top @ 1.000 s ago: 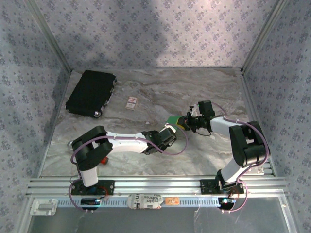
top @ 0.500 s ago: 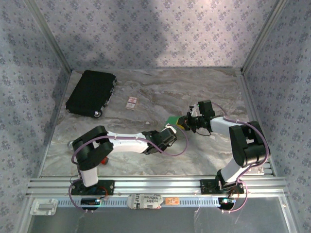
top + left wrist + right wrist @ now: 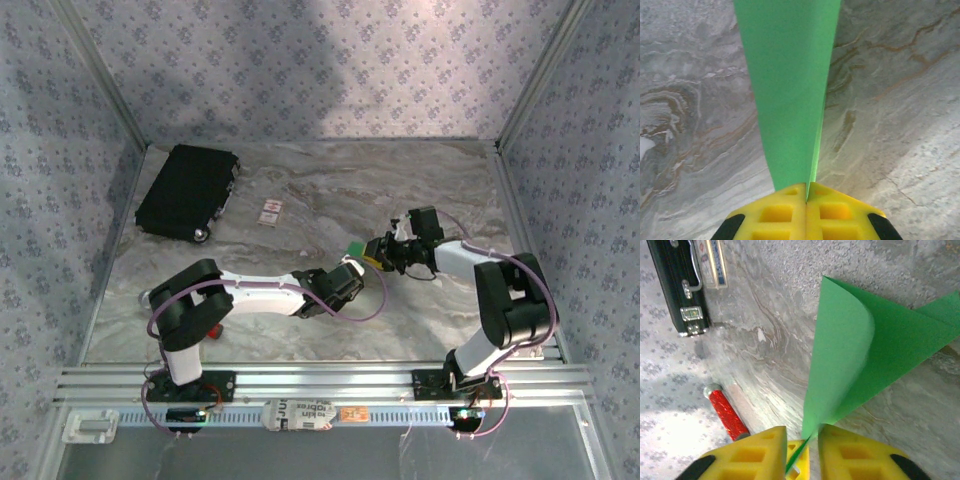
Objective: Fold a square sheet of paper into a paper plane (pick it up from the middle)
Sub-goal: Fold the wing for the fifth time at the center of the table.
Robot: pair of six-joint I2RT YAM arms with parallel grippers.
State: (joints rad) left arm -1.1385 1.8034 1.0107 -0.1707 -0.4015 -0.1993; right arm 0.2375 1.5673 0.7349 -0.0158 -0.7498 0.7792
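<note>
I am clamping the paper (image 3: 790, 90) in my left gripper (image 3: 806, 192). The right wrist view is showing it curling, with my right gripper (image 3: 802, 437) possibly gripping it; I cannot tell.

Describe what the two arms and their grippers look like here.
Left arm and right arm match: white links, black joint housings and black bases, with purple cables looping alongside. The left gripper and right gripper have yellow fingers moulded with square recesses, black farther back. No markings are legible.
</note>
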